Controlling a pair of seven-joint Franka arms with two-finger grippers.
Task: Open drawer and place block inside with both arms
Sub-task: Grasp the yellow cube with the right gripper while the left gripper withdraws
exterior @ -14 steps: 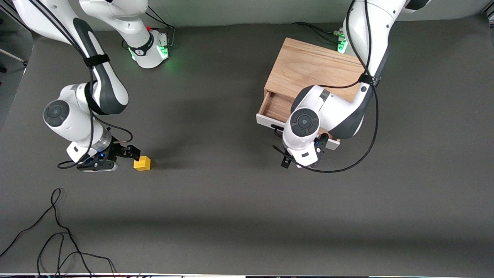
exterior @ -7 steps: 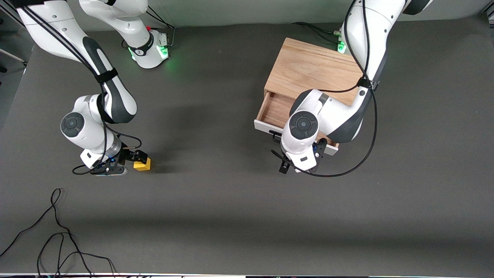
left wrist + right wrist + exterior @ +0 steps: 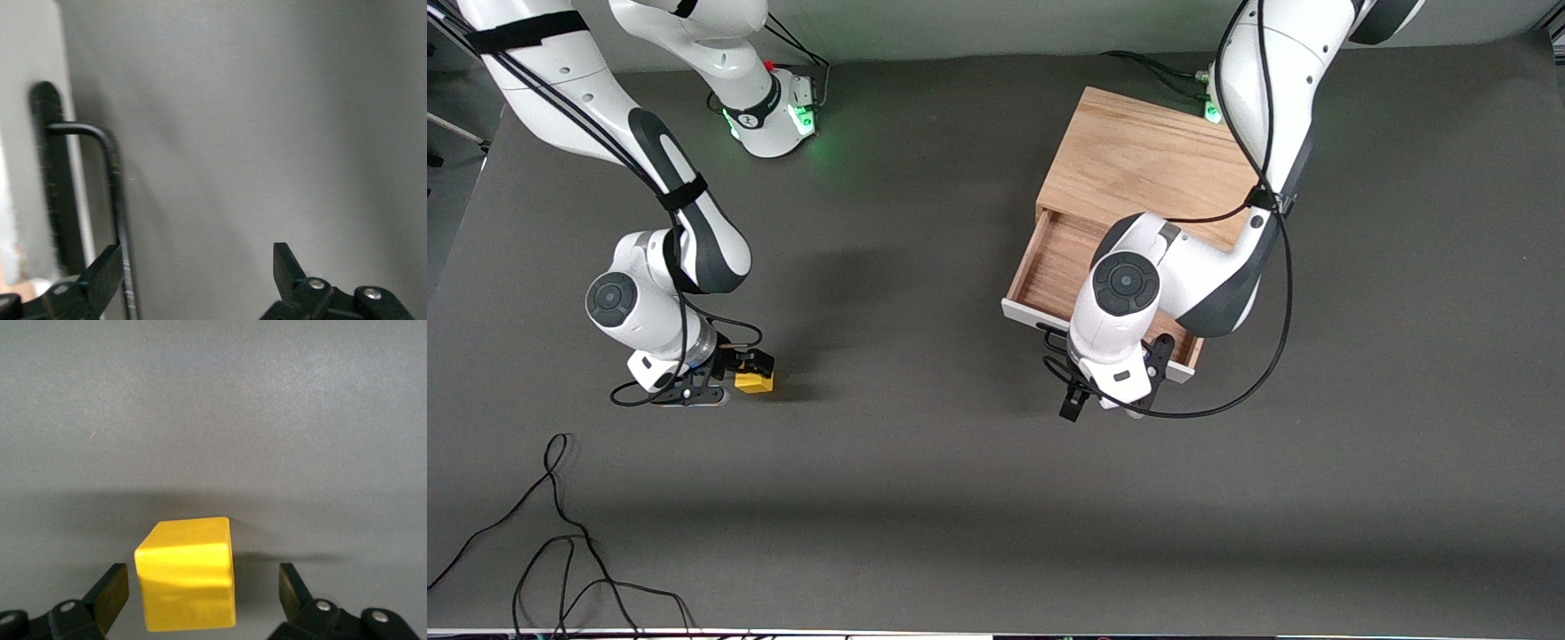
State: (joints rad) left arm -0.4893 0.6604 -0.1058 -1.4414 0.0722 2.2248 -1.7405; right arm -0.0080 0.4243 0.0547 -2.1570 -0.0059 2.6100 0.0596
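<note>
The yellow block point(image 3: 757, 383) sits on the dark table toward the right arm's end. My right gripper point(image 3: 742, 373) is low at it, open, with one finger on each side; the right wrist view shows the block point(image 3: 187, 577) between the fingers point(image 3: 110, 587), with gaps. The oak cabinet point(image 3: 1147, 160) stands toward the left arm's end. Its drawer point(image 3: 1054, 267) is partly out, white front panel point(image 3: 1018, 313) facing the front camera. My left gripper point(image 3: 1098, 404) is open in front of the panel, one finger point(image 3: 100, 273) beside the black bar handle point(image 3: 115, 193).
Loose black cables point(image 3: 560, 533) lie on the table near the front camera at the right arm's end. The left arm's forearm point(image 3: 1183, 267) covers part of the drawer. Green-lit arm bases point(image 3: 783, 116) stand at the table's edge farthest from the camera.
The drawer has slid farther out toward the front camera, with the left gripper moving the same way. The right gripper has moved down to the block and now straddles it.
</note>
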